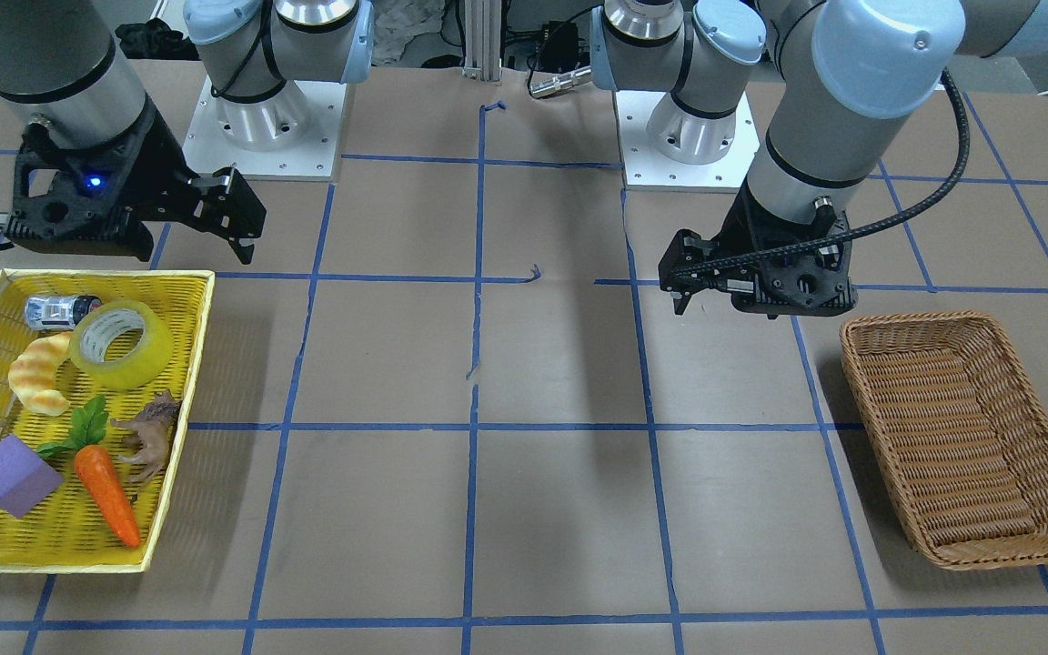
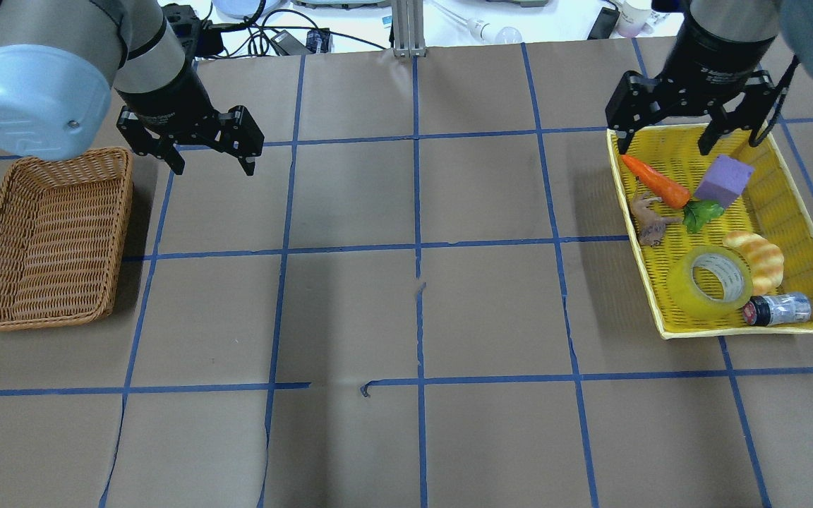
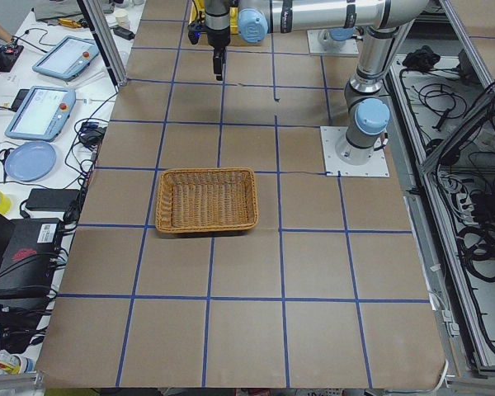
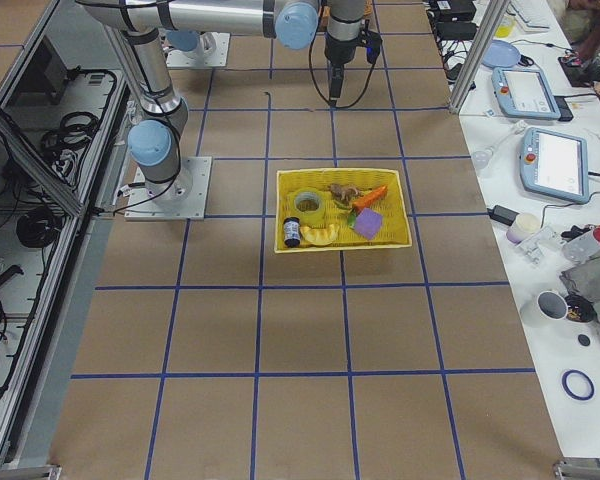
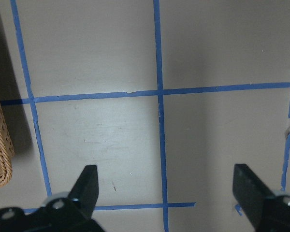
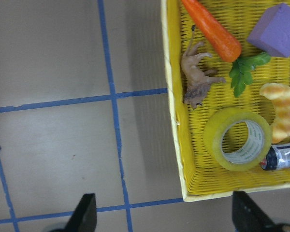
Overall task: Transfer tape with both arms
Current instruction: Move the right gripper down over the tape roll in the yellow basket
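The tape [image 2: 710, 282], a yellow translucent roll with a white core, lies flat in the yellow tray [image 2: 643, 275] at the table's right end. It also shows in the front view [image 1: 121, 344] and the right wrist view [image 6: 238, 139]. My right gripper [image 2: 664, 144] is open and empty, hovering above the tray's far end, well apart from the tape. In the right wrist view [image 6: 164, 215] the tape lies ahead of the right jaw. My left gripper [image 2: 212, 166] is open and empty above bare table, beside the wicker basket [image 2: 46, 240].
The tray also holds a carrot [image 2: 653, 182], a purple block [image 2: 723, 182], a toy animal [image 2: 650, 222], a striped croissant toy [image 2: 759, 257] and a small bottle [image 2: 780, 309] touching the tape. The wicker basket holds nothing. Blue tape lines grid the brown table.
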